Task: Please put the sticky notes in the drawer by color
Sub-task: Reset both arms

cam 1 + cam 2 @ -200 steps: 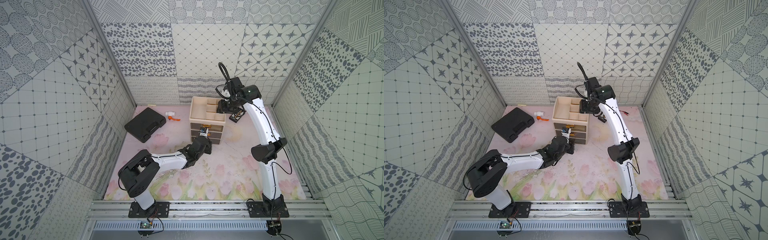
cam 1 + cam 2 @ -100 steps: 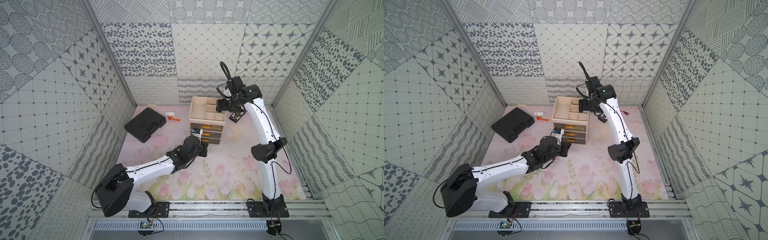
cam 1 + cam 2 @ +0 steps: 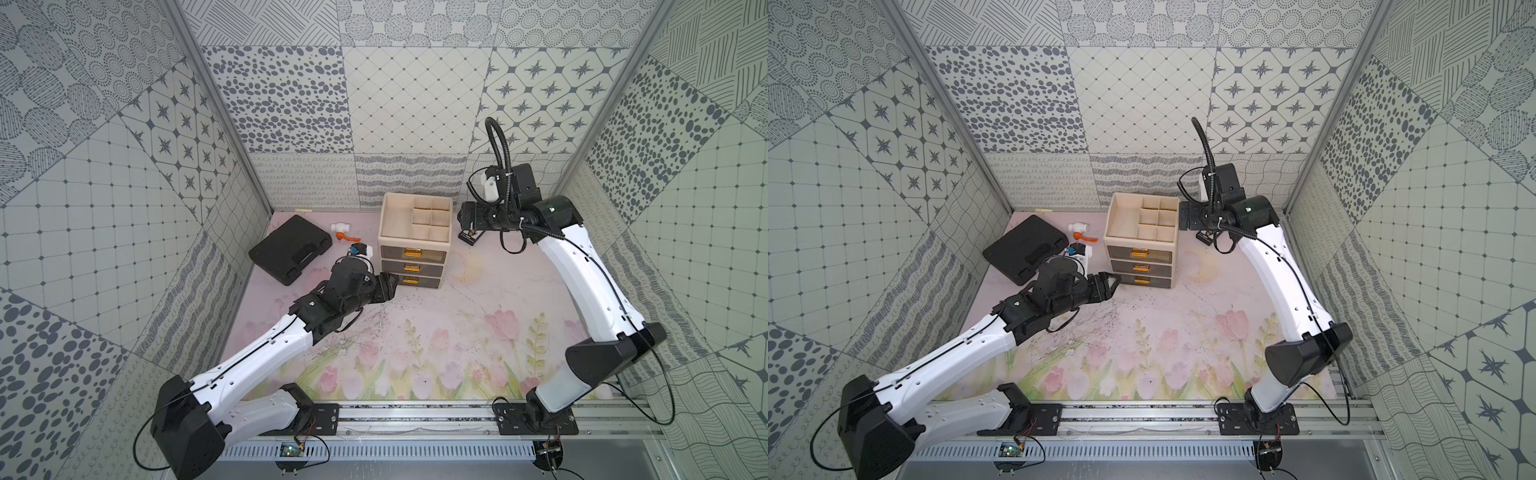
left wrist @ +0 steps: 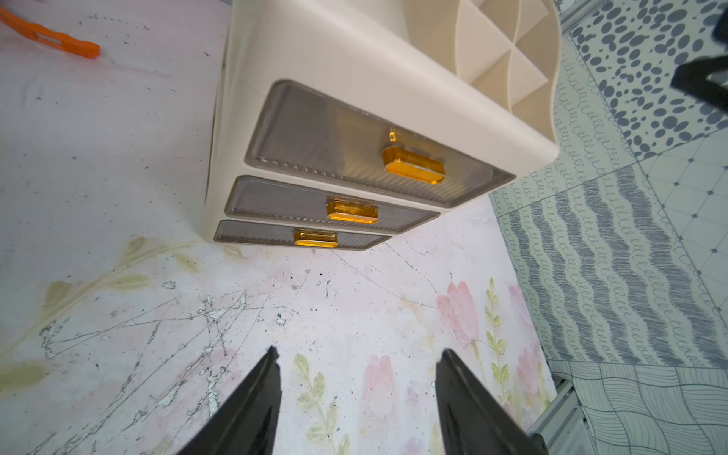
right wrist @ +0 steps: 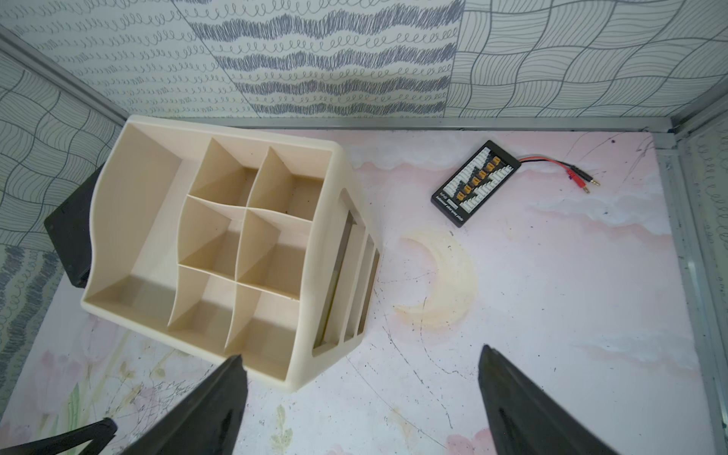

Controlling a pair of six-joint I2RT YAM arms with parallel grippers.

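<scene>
Left gripper (image 4: 356, 354) is hovering released before the closed drawer unit (image 4: 354, 98) — bare tabletop (image 4: 157, 315) between; right gripper (image 5: 360, 351) (also released, empty) is hanging beside its top edge.

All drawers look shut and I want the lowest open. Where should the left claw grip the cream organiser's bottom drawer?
Likely the amber rectangular handle centred on its smoky front: the only protruding part. Approach from the front, where the open left claw faces it; being wide and flat, it suits a pinch above and below.
</scene>
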